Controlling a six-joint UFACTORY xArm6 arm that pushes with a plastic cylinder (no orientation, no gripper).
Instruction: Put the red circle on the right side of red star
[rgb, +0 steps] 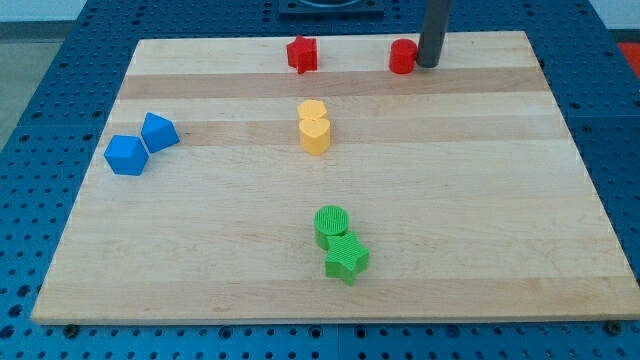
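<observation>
The red circle (402, 56) sits near the board's top edge, right of centre. The red star (302, 54) lies to its left at about the same height, a clear gap between them. My tip (428, 64) is at the end of the dark rod, right beside the red circle on its right side, touching or nearly touching it.
Two yellow blocks (314, 127) stand together at the board's middle. A blue cube (126, 154) and a second blue block (160, 131) lie at the left. A green circle (331, 224) and a green star (346, 258) lie at the bottom centre. The wooden board (500, 200) rests on a blue perforated table.
</observation>
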